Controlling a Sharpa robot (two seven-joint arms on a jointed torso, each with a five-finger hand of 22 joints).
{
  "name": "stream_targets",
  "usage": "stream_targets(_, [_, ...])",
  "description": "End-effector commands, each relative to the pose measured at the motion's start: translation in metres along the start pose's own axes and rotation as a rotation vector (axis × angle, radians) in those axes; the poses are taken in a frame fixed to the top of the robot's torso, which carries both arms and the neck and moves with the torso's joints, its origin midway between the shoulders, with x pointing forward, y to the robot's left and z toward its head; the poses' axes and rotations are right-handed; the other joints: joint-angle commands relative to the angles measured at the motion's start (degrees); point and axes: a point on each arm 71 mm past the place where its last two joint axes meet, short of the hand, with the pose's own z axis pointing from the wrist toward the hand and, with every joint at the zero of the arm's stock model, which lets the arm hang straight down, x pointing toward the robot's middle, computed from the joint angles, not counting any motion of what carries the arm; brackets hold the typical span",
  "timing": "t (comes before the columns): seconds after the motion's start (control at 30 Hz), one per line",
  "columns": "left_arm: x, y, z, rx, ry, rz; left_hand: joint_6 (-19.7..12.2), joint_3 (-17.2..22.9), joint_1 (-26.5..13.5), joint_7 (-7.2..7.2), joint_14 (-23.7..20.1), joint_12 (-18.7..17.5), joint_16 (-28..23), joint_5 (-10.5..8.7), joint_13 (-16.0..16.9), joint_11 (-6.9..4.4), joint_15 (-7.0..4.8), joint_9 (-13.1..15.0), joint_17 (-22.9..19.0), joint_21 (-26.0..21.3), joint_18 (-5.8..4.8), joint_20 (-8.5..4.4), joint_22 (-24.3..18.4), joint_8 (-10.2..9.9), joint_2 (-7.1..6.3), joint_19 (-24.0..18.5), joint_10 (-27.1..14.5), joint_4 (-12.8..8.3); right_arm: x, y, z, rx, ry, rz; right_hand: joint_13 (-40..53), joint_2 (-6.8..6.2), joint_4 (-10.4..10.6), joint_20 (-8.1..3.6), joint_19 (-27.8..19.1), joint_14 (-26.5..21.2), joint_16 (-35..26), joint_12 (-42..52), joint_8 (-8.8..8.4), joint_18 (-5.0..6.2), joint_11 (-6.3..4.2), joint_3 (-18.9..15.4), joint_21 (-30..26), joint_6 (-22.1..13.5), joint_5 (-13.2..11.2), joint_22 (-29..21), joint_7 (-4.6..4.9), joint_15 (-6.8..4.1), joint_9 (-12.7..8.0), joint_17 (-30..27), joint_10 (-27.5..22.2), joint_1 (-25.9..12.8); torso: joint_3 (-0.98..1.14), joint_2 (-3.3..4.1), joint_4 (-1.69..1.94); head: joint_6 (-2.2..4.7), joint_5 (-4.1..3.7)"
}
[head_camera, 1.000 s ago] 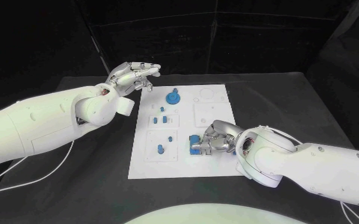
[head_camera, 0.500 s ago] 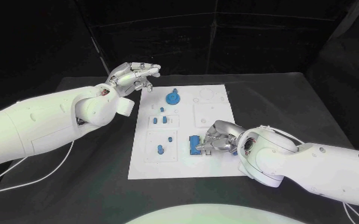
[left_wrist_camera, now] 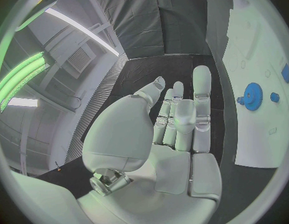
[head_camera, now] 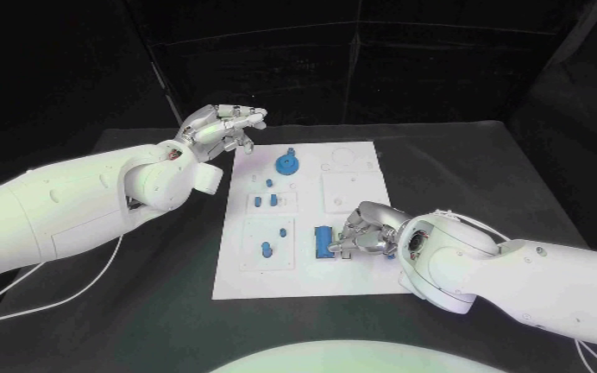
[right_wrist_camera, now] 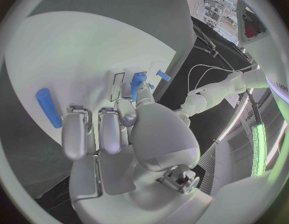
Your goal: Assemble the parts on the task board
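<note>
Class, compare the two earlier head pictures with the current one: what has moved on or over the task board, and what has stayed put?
The right robot hand has crept slightly to the right, off the blue block on the board, fingers at the part throughout. The left robot hand stayed raised and empty beside the board; the gear and small pieces kept their places.

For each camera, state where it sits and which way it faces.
Head view: on the robot's head, looking down at the white board; both arms enter.
Left wrist view: behind the left hand, facing past the board's edge.
Right wrist view: behind the right hand, facing the board.
Shared: the blue gear shows in head and left wrist views.
</note>
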Motion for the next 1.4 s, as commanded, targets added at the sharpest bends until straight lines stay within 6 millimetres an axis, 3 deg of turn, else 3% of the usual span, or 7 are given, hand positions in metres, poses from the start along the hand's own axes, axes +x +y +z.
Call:
stream_targets(0.03, [0.001,-0.001,0.000,0.008,0.010,-0.002,-0.37,-0.21,0.32,-0.01,-0.27,0.19,0.34,0.12,0.09,-0.05,0.03,-0.02,-0.03,-0.17,0.82,0.11,0.02,0.30,0.24,-0.29,-0.24,-0.19,-0.004,-0.001,-0.003,-0.030,-0.029,0.062,-1.90,-0.77,-0.20,0.00,-0.41,2.45,-0.61,-2.25,-1.30,-0.27,0.82,-0.16,-0.34,-2.17,1.22,1.08,0.75,0.13,-0.65,-0.87,-1.36,-0.22,-0.03,-0.05,-0.04,0.12,-0.24])
stream_targets(0.17, [0.000,-0.002,0.000,0.008,0.008,-0.001,-0.38,-0.23,0.30,-0.01,-0.27,0.21,0.35,0.12,0.09,-0.04,0.03,-0.02,-0.03,-0.19,0.82,0.12,0.00,0.31,0.25,-0.30,-0.26,-0.18,-0.014,-0.016,-0.013,-0.033,-0.060,0.129,-2.99,-1.21,-0.43,0.84,-0.99,2.26,-1.24,-3.79,-4.00,-0.08,2.01,-0.66,-0.88,-4.75,4.00,0.14,2.17,1.13,-1.82,-1.73,-2.33,-0.56,-0.02,-0.09,-0.15,0.28,-0.67])
stream_targets(0.23, [0.000,-0.002,0.000,0.009,0.007,-0.001,-0.40,-0.27,0.28,-0.01,-0.27,0.25,0.36,0.12,0.09,-0.04,0.04,-0.02,-0.04,-0.22,0.83,0.12,-0.05,0.33,0.26,-0.31,-0.29,-0.15,-0.020,-0.024,-0.019,-0.041,-0.073,0.138,-5.58,-1.44,-0.64,1.28,-2.57,1.57,-3.13,-6.83,-4.93,0.51,2.41,-0.90,-2.30,-5.26,4.34,-2.45,2.62,1.53,-2.21,-4.56,-4.13,-0.57,-0.01,-0.09,-0.17,0.57,-1.68])
stream_targets(0.57, [0.001,-0.002,0.000,0.009,0.009,-0.002,-0.40,-0.27,0.29,-0.01,-0.28,0.25,0.35,0.12,0.10,-0.04,0.04,-0.02,-0.08,-0.18,0.82,0.12,0.01,0.33,0.25,-0.29,-0.30,-0.16,-0.047,-0.060,-0.043,-0.021,-0.181,0.090,-8.13,-2.83,-2.05,1.92,-3.65,1.20,-4.79,-9.76,-6.00,0.89,2.80,-1.58,-3.47,-5.18,6.14,-4.12,2.95,1.91,-2.62,-6.56,-6.18,0.71,-0.14,-0.30,-0.69,0.96,-3.45])
stream_targets(0.77, [0.001,-0.001,0.000,0.009,0.011,-0.002,-0.41,-0.27,0.37,-0.03,-0.30,0.28,0.34,0.12,0.10,-0.06,0.03,-0.02,-0.12,-0.19,0.82,0.12,-0.01,0.35,0.23,-0.29,-0.32,-0.21,-0.056,-0.071,-0.051,-0.002,-0.232,0.028,-5.48,-3.09,-2.42,1.96,-3.27,1.47,-4.33,-6.74,-5.97,0.77,2.76,-1.77,-3.21,-4.89,7.08,-3.54,2.93,1.92,-2.59,-5.73,-4.63,1.11,-0.14,-0.54,-1.20,0.43,-3.85])
stream_targets(1.03, [0.002,-0.001,0.001,0.010,0.014,-0.004,-0.41,-0.33,0.32,-0.01,-0.31,0.31,0.34,0.11,0.10,-0.04,0.04,-0.02,-0.15,-0.19,0.82,0.12,0.00,0.36,0.20,-0.28,-0.33,-0.19,-0.058,-0.080,-0.047,0.044,-0.241,-0.089,6.06,-2.92,-2.08,1.55,-0.01,3.23,0.87,6.23,-5.11,-0.43,2.19,-2.53,-0.23,-2.82,7.33,1.83,2.20,1.47,-1.76,2.28,1.91,0.22,0.03,-0.55,-1.32,-0.23,-4.06])
stream_targets(1.4, [0.002,-0.001,0.001,0.010,0.016,-0.004,-0.41,-0.33,0.32,-0.01,-0.31,0.31,0.34,0.11,0.10,-0.04,0.04,-0.02,-0.15,-0.19,0.82,0.12,0.00,0.36,0.20,-0.28,-0.33,-0.19,-0.050,-0.079,-0.039,0.100,-0.202,-0.175,12.60,-3.87,-0.43,1.45,1.62,4.42,5.52,13.04,-5.58,-1.04,2.03,-4.25,1.31,-2.17,7.85,4.55,1.95,1.39,-0.52,9.45,5.00,-2.15,-0.09,-0.54,-1.15,-0.15,-4.55])
